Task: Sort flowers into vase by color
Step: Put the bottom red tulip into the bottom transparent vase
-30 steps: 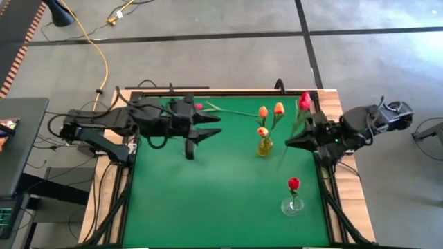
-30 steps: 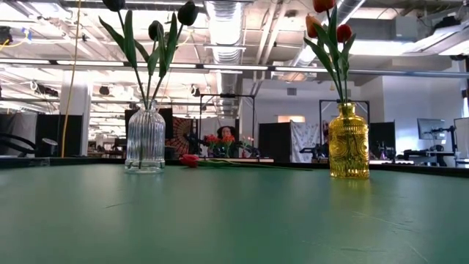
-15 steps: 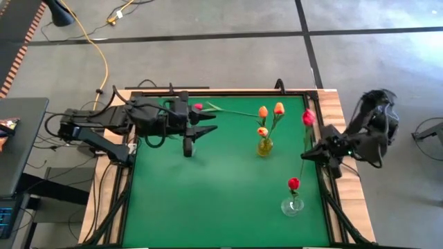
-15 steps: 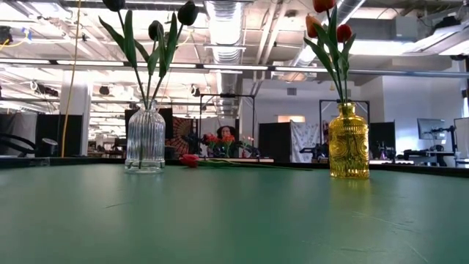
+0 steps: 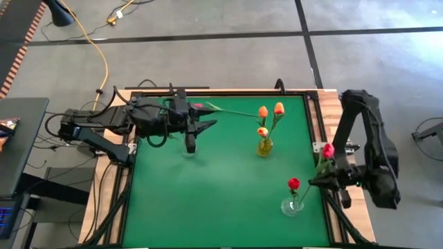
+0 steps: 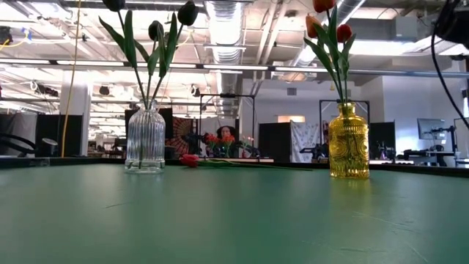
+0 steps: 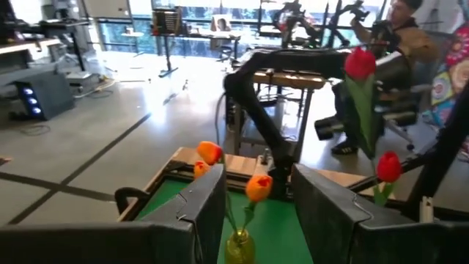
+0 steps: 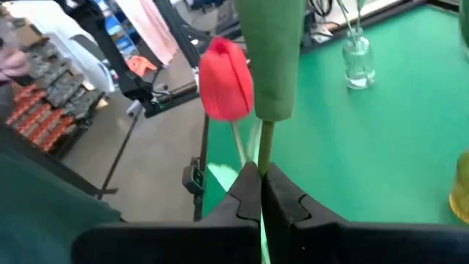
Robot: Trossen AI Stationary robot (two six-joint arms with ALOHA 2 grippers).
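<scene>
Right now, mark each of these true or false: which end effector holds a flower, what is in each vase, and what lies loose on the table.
1. The right end effector is shut on a red tulip. True.
2. The yellow vase holds three black tulips. False: it holds three orange tulips.
3. The small clear vase at the right holds one red tulip. True.
4. The left end effector carries a flower. False: it is open and empty, above the ribbed clear vase.
5. A red tulip on the table lies loose at the far edge. True.

Yellow cable point(image 5: 97, 52), seated person point(image 7: 399, 37)
</scene>
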